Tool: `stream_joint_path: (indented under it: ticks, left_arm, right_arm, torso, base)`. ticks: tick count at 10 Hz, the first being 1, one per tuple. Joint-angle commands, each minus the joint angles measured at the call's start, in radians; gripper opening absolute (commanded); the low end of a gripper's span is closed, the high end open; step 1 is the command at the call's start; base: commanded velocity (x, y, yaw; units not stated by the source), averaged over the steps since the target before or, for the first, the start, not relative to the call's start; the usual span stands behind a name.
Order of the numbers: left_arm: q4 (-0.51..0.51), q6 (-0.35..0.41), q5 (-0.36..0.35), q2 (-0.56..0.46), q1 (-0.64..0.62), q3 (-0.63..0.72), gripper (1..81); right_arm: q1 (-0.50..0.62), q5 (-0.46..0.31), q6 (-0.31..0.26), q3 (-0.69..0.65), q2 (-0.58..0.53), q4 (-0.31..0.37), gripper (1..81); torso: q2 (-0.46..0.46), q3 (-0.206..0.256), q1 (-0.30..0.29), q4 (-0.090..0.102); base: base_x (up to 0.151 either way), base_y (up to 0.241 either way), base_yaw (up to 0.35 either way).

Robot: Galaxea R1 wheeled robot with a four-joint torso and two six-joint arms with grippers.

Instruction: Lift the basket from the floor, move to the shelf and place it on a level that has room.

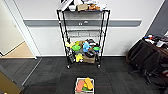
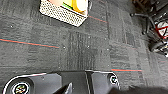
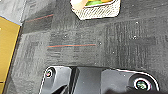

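Observation:
The cream-white mesh basket (image 1: 85,85) sits on the dark grey carpet floor (image 1: 55,75) close in front of me, holding orange, pink and green items. Its woven wall also appears in the left wrist view (image 2: 62,13) and the right wrist view (image 3: 100,12), some way from each wrist. The black wire shelf (image 1: 83,37) stands against the white wall straight ahead. Its top tier is piled with boxes, the middle level (image 1: 83,33) looks bare, and the lower tiers are crowded with colourful objects.
Dark office chairs (image 1: 146,58) and a cluttered desk stand at the right. An open doorway with tan wooden flooring (image 1: 21,51) lies at the left. Red tape lines (image 2: 30,43) cross the carpet. A yellow-brown panel (image 3: 7,47) borders the carpet beside me.

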Motion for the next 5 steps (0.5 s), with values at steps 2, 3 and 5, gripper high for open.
stream_joint_path:
  ticks: [2, 3, 5]
  left_arm:
    - [0.001, 0.001, 0.039, -0.024, -0.060, 0.023, 81.1]
    - [0.001, 0.001, 0.039, -0.026, -0.059, 0.023, 81.1]
    - [0.001, 0.001, 0.039, -0.026, -0.057, 0.023, 81.1]
  right_arm:
    - [0.069, -0.037, 0.002, 0.016, -0.015, 0.012, 81.1]
    - [0.069, -0.037, 0.002, 0.016, -0.014, 0.012, 81.1]
    - [0.069, -0.037, 0.002, 0.011, -0.012, 0.012, 81.1]
  torso:
    - [0.000, 0.000, 0.000, 0.000]
    - [0.000, 0.000, 0.000, 0.000]
    - [0.000, 0.000, 0.000, 0.000]
  base:
    - [0.101, 0.000, 0.000]
    - [0.103, 0.000, 0.000]
    - [0.103, 0.000, 0.000]
